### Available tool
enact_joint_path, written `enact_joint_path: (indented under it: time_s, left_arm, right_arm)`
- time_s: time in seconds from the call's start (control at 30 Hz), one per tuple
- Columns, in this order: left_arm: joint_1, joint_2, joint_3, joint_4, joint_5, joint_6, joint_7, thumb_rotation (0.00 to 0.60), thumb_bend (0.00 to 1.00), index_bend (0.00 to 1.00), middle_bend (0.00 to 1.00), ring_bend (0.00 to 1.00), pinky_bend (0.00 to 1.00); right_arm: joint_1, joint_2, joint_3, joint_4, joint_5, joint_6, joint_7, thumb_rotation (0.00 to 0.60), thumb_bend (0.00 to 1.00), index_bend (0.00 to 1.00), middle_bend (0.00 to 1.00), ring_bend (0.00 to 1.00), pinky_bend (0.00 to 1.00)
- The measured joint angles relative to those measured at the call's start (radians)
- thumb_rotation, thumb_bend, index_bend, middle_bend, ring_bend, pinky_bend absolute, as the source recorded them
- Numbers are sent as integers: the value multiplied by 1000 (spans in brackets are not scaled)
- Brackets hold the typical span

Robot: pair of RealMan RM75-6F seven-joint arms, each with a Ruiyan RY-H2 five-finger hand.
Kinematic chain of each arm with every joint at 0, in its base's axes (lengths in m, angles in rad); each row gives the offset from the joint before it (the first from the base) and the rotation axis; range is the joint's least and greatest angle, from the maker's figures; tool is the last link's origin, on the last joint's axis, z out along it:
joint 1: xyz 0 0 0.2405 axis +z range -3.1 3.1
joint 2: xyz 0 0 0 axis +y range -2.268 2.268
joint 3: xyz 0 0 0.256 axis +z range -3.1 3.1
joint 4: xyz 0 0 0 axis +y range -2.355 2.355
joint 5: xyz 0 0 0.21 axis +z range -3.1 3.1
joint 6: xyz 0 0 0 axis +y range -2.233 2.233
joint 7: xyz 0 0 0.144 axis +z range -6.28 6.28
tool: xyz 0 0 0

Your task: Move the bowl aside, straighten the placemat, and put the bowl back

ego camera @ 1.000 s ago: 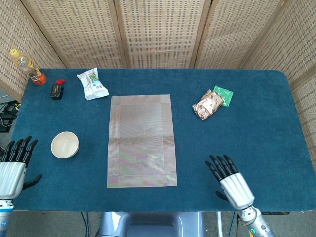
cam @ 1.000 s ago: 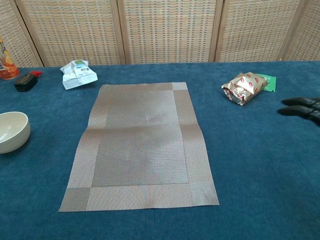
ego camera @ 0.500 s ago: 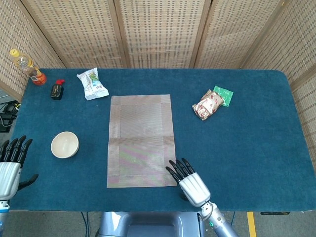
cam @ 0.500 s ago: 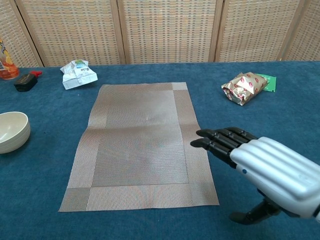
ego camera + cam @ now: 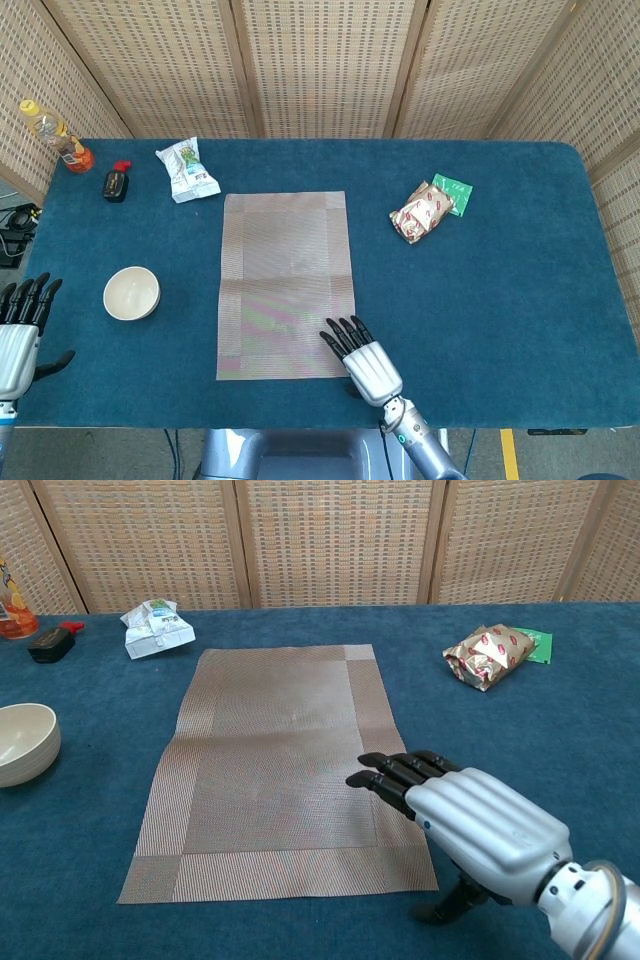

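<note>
Right robot hand [image 5: 470,825] flat, fingers extended over placemat [image 5: 270,750] corner, holding nothing, left robot hand [image 5: 20,335] spread, empty

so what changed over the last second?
The right hand swept left across the table's near edge, and its fingertips are now over the placemat's near right corner. It holds nothing, fingers extended. The left hand moved slightly to the left. The bowl, placemat and snack packets did not move.
</note>
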Motion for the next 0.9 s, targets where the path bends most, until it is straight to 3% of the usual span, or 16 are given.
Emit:
enact_joint_path:
  time_s: [0.2,0.47,0.57,0.73,0.9]
  left_arm:
    - [0,-1,-10,4,-5,-17,-6,600,85,0,0,0,0]
    - [2,-3,-18,7,-3,-24,-6,600,85,0,0,0,0]
    - [4,-3,-19,6,0,-25,-6,600,85,0,0,0,0]
    - [8,-3,-20,4,9,-24,-3,600,85,0,0,0,0]
    - [10,-5,-20,1,14,-26,3,600,85,0,0,0,0]
  right_arm:
    - [20,-29,13,35,38,-20,-1,600,94,148,0,0,0]
    - [42,-53,11,97,15,8,16,600,428,215,0,0,0]
    - [45,-61,3,122,-14,44,48,600,504,223,0,0,0]
    - [45,-63,-16,160,-46,99,104,600,557,224,0,0,0]
    - [43,-51,-26,162,-54,123,133,600,535,225,0,0,0]
